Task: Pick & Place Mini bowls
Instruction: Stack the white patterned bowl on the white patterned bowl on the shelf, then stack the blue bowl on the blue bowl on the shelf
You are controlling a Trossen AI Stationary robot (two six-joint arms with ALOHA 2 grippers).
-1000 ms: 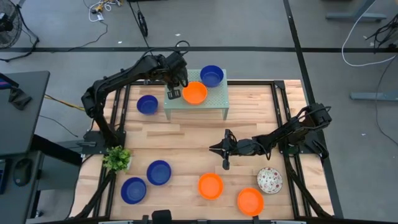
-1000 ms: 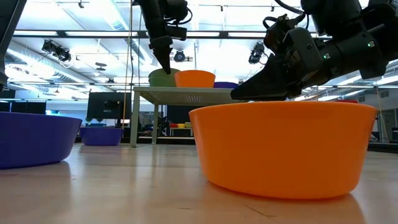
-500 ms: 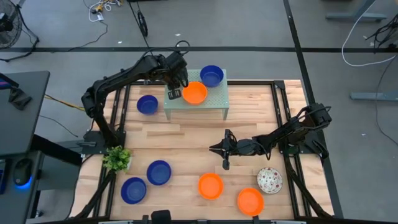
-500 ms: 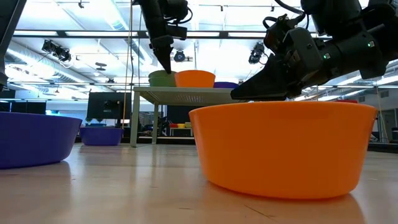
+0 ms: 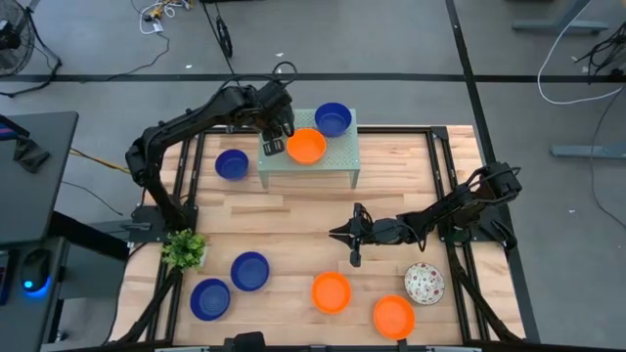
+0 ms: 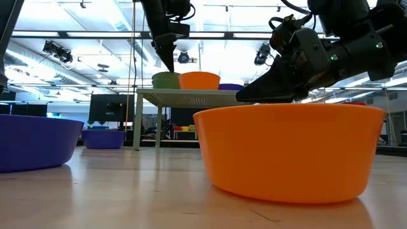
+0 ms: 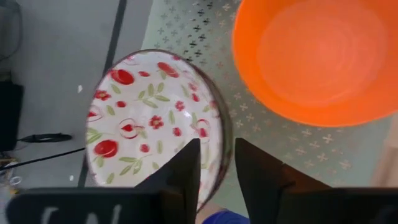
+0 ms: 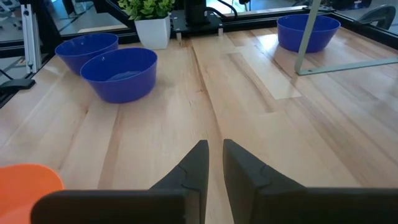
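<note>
On the pale green mesh stand (image 5: 333, 168) sit a blue bowl (image 5: 333, 118), an orange bowl (image 5: 307, 147) and, at its left end, a white bowl with red speckles (image 7: 143, 118). My left gripper (image 7: 217, 149) hovers over that speckled bowl, pointing steeply down. It is open, with one finger inside the bowl's near rim (image 7: 221, 140) and one outside. No touch shows. My right gripper (image 5: 335, 233) waits low over mid-table, its fingers (image 8: 215, 149) a narrow gap apart with nothing between them. More mini bowls rest on the wood.
On the table stand three blue bowls (image 5: 232, 164) (image 5: 249, 271) (image 5: 209, 299), two orange bowls (image 5: 331, 291) (image 5: 393, 316) and a speckled bowl (image 5: 424, 283) at the near right. A small potted plant (image 5: 184, 249) stands at the left edge. Bare wood lies between the stand and the near bowls.
</note>
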